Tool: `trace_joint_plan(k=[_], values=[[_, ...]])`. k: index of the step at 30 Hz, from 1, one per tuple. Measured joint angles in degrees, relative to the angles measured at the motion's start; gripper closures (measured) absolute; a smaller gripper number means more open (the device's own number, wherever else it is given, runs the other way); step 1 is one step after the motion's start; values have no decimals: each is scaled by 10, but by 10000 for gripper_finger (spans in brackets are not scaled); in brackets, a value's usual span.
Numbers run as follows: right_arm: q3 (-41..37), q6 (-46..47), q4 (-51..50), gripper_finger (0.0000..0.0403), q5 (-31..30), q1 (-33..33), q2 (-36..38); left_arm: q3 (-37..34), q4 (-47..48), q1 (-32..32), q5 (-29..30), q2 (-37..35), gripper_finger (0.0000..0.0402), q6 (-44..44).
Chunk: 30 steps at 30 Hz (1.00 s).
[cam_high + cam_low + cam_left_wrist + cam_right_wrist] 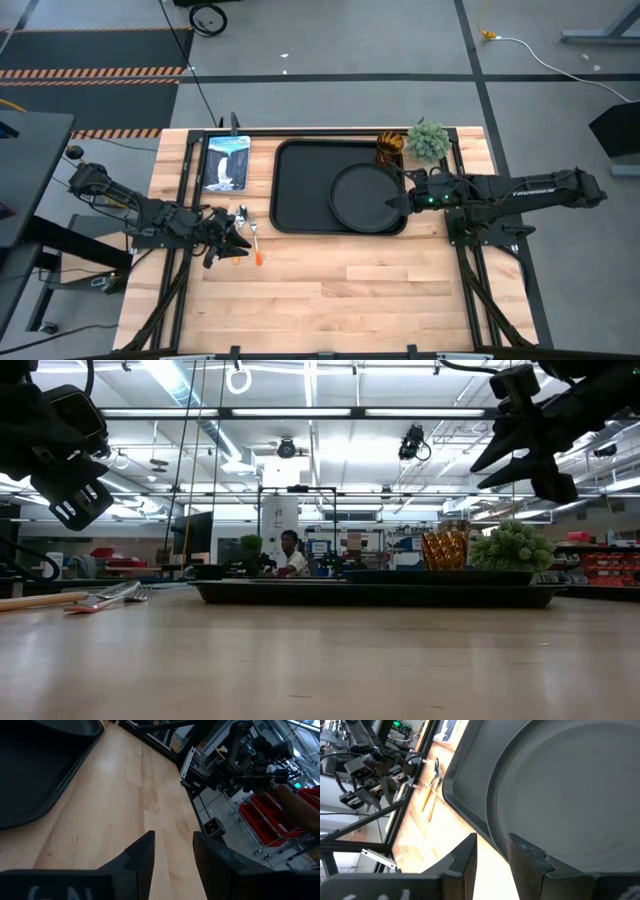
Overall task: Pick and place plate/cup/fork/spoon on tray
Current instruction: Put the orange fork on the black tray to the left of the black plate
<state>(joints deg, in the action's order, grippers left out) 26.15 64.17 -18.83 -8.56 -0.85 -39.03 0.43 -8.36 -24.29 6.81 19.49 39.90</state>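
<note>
The black tray (300, 190) lies in the table's far middle. The round black plate (365, 197) lies flat in the tray's right half and also shows in the right wrist view (570, 790). The amber cup (390, 148) stands at the tray's far right corner; whether inside or just beside it, I cannot tell. The fork and the spoon (250, 232) lie side by side on the wood left of the tray, their orange handles toward the near edge; tines show in the low view (125, 594). My left gripper (230, 243) is open just left of them, above the table. My right gripper (397, 203) is open above the plate's right rim.
A green bushy plant (428, 140) stands right of the cup. A picture card (226, 163) lies left of the tray. Bare wood (350, 290) fills the table's near half. A person (290, 555) sits far off in the room behind.
</note>
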Motion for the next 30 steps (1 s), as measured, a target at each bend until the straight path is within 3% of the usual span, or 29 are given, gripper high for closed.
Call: trace_joint_plan(k=[20, 26, 28, 30], values=[[0, 4, 6, 288, -8, 13, 0, 0, -26, 0, -5, 0, 260, 0], [0, -51, 126, 288, -12, 19, -14, 0, -132, -15, -157, 0, 260, -103], [0, -88, 173, 288, -21, 32, -29, 0, -128, -25, -153, 0, 260, -92], [0, -127, 211, 288, -33, 49, -49, 0, -102, -33, -107, 1, 260, -45]])
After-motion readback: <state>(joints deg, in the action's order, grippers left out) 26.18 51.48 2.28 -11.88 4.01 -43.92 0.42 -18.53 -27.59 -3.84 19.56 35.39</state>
